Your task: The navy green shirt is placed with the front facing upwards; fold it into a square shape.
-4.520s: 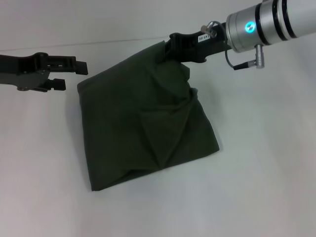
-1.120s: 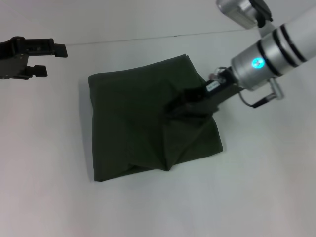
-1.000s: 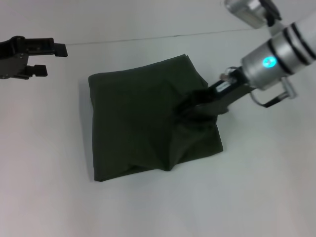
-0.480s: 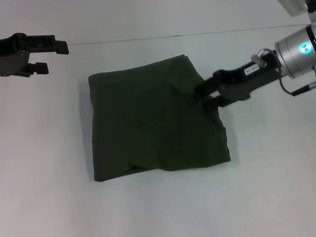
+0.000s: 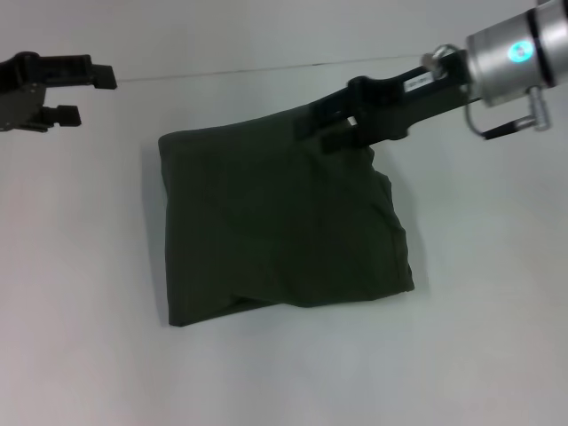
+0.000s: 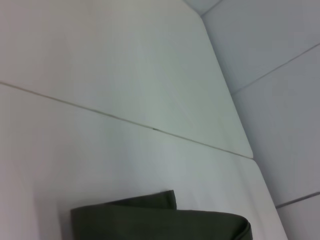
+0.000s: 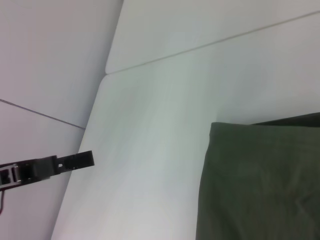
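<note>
Folded navy green shirt (image 5: 280, 226) lying mid-tabletop (image 5: 479, 337).
Head view: right pincer (image 5: 312, 131) parted, empty, over far edge; left pincer (image 5: 89, 93) parted, well apart. Left wrist: shirt edge (image 6: 160, 222). Right wrist: shirt corner (image 7: 260, 180), left pincer (image 7: 75, 161) beyond.

I see the dark olive-green cotton shirt (image 5: 280, 226) lying flat on the white surface (image 5: 479, 355), folded into a rough square, plain side up, edges slightly rumpled.
</note>
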{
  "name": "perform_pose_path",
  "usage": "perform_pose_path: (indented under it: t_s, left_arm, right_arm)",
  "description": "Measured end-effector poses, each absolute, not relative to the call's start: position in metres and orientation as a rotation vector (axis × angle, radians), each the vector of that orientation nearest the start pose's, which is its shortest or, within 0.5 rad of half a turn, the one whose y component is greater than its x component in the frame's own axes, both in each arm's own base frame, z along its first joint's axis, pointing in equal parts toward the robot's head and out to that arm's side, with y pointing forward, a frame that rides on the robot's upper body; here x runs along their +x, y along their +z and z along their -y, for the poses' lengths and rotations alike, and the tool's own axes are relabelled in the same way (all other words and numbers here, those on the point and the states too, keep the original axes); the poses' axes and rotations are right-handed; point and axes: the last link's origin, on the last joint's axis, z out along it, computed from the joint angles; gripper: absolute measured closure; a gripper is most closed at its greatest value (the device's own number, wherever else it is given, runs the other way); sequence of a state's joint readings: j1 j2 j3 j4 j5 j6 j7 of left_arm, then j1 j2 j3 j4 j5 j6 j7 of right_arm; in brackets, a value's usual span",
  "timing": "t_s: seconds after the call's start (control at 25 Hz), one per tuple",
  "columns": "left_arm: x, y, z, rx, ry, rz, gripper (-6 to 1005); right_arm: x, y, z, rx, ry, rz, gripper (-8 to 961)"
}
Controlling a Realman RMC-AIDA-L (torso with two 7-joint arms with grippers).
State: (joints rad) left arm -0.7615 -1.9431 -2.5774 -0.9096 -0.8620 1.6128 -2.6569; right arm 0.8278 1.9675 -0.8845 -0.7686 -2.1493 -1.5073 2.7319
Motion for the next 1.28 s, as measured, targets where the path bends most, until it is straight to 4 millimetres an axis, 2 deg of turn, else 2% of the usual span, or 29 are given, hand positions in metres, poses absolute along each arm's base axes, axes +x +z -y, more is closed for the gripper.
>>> perform_pose_path:
  t_s: [0.36, 0.52, 0.76, 1.16, 1.28]
  left_arm:
    - [-0.215, 0.108, -0.407, -2.208, -0.589, 1.779, 49]
    - [-0.216, 0.108, -0.407, -2.206, -0.592, 1.782, 49]
    - [-0.217, 0.105, -0.406, -2.206, -0.59, 1.793, 50]
    - [-0.215, 0.105, -0.407, -2.208, -0.592, 1.789, 50]
    - [-0.215, 0.105, -0.408, -2.206, -0.59, 1.785, 50]
  right_arm:
    - [0.168, -0.02, -0.413, -2.407, 0.366, -1.856, 328]
    - [0.171, -0.027, -0.416, -2.401, 0.279, -1.783, 328]
    - [0.186, -0.009, -0.421, -2.332, 0.245, -1.736, 328]
    - [0.197, 0.055, -0.429, -2.19, 0.321, -1.643, 327]
    - [0.196, 0.064, -0.429, -2.171, 0.382, -1.66, 328]
